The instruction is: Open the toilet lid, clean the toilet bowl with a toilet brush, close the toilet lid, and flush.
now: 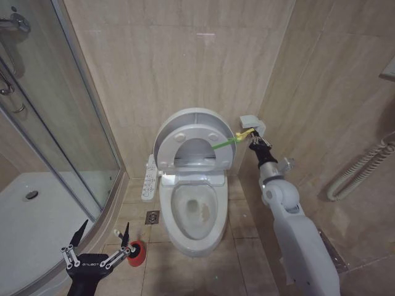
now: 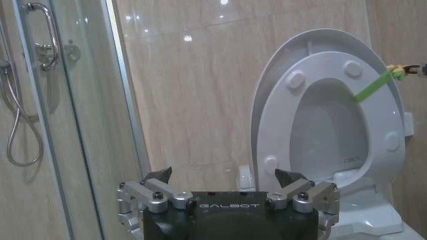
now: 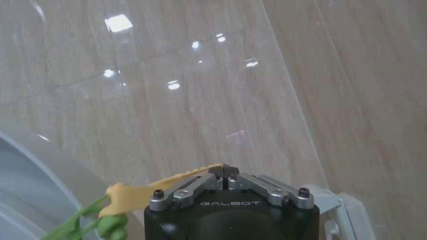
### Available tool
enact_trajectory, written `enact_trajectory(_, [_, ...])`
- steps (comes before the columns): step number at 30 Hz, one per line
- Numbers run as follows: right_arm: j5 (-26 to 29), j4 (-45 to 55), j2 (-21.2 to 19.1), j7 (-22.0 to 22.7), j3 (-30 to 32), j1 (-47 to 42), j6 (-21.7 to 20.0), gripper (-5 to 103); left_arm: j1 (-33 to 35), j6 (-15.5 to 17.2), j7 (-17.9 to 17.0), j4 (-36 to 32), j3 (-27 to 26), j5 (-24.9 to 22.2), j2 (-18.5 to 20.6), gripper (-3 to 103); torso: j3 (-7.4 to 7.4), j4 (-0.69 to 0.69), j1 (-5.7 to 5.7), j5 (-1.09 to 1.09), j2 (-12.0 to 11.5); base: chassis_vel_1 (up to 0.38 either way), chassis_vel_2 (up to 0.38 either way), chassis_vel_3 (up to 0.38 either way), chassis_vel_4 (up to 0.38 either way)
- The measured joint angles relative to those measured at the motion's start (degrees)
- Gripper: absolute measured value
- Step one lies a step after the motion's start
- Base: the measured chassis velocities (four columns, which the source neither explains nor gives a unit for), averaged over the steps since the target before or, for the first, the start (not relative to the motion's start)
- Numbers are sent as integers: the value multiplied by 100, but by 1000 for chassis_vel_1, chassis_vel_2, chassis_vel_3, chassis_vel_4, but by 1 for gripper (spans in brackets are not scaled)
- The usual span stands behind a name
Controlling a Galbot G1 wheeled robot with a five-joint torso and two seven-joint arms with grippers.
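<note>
The toilet lid stands raised against the back wall, with the ring seat up in front of it. Below them the toilet bowl lies uncovered. A yellow-green strap runs from the lid's edge to my right gripper, which is shut on the strap's yellow end. Low on the left my left gripper hangs open and holds nothing. Right beside it, on the floor, is the red cup of the toilet brush. In the left wrist view the lid and strap show beyond the open left gripper.
The curved glass shower enclosure and white shower tray close off the left. A button panel sits at the bowl's side, with a floor drain below it. A grey box and a coiled hose are on the right wall.
</note>
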Motion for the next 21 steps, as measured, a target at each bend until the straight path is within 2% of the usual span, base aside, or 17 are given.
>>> enact_trajectory(12, [-64,-886,-8,34,-360,926,102,0,0,0,0,0,0,0,0,100,0,0,0,0,0,0,0,0,0])
enact_trajectory(21, [-130,-1578,40,26,-594,1367,481,0,0,0,0,0,0,0,0,100,0,-1,0,1,0,0,0,0,0])
